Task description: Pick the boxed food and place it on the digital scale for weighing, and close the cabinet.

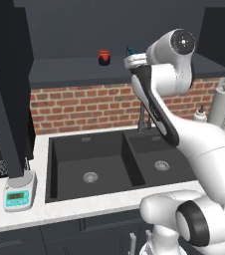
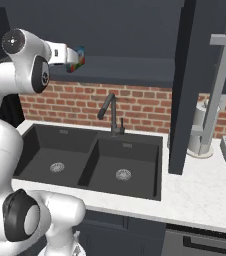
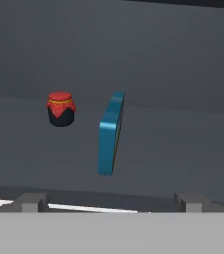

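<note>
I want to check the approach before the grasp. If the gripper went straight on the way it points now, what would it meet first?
Most likely the boxed food, standing on edge between the open gripper's fingertips' line. The jar sits off to the side. Depth is uncertain.

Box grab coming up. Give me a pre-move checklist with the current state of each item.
1. Gripper open: ok, the tips stand wide apart.
2. Box lined up: ok, it stands edge-on about midway between the tips.
3. Box inside the jaws: not ok, it lies ahead of the tips on the shelf.
4. Jar out of the way: ok, it sits apart from the box, off to one side.
5. Path to the scale: cannot tell, the open door stands right by it.
6. Cabinet shut: not ok, that door is open.
</note>
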Controlling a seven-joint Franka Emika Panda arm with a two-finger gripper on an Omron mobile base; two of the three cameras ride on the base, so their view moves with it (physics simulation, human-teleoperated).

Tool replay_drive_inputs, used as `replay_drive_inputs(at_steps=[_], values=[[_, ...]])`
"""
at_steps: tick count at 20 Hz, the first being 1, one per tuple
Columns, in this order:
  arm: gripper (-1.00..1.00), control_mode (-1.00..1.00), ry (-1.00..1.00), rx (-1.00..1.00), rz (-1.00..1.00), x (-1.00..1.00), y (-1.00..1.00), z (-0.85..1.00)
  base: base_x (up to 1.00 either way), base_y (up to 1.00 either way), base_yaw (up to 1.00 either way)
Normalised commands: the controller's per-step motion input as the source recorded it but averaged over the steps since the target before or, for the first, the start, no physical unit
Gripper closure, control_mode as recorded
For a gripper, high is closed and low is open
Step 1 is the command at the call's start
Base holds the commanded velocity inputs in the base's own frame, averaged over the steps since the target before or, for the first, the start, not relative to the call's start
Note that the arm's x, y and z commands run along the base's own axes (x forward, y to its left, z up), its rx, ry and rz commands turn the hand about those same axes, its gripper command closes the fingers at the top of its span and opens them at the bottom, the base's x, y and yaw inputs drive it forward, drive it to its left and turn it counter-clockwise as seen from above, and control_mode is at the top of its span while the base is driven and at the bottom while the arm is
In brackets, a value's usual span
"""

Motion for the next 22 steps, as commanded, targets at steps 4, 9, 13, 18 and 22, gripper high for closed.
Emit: replay_drive_inputs(at_steps=[4, 9, 13, 18, 22], values=[[-1.00, -1.00, 0.00, 0.00, 0.00, 0.25, 0.00, 0.00, 0.00, 0.00, 0.00], [-1.00, -1.00, 0.00, 0.00, 0.00, 0.25, 0.00, 0.00, 0.00, 0.00, 0.00], [-1.00, -1.00, 0.00, 0.00, 0.00, 0.30, 0.06, 0.00, 0.00, 0.00, 0.00], [-1.00, -1.00, 0.00, 0.00, -0.02, 0.37, 0.09, 0.00, 0.00, 0.00, 0.00], [-1.00, -1.00, 0.00, 0.00, -0.04, 0.32, 0.01, 0.00, 0.00, 0.00, 0.00]])
